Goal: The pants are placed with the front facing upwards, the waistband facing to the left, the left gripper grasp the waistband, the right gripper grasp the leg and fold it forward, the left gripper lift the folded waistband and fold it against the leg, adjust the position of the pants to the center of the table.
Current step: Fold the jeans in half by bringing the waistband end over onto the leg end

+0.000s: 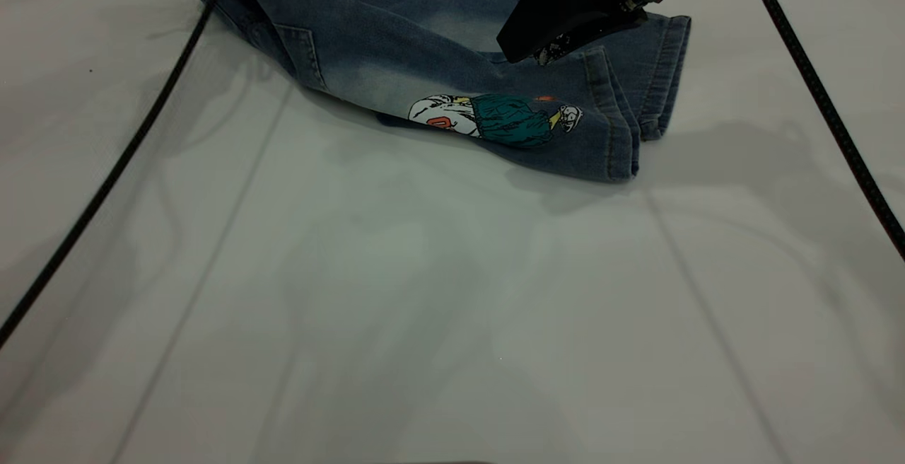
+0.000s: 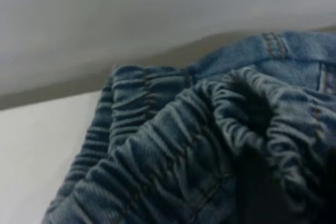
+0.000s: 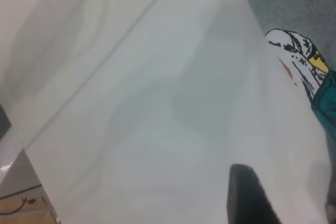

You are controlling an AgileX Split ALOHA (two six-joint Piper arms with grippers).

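Jeans (image 1: 438, 47) lie folded at the table's (image 1: 424, 308) far edge; left gripper partly in frame; right gripper's (image 1: 548, 50) fingers unreadable

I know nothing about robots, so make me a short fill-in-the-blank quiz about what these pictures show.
1. The garment on the white table is a pair of denim ____.
2. The cartoon patch sits on the leg, near the ____ end of the pants rather than the waistband end.
3. In the left wrist view, the gathered, elastic part of the pants seen up close is the ____.
4. The right end effector hovers over the pant ____.

Missing words: pants; hem; waistband; legs
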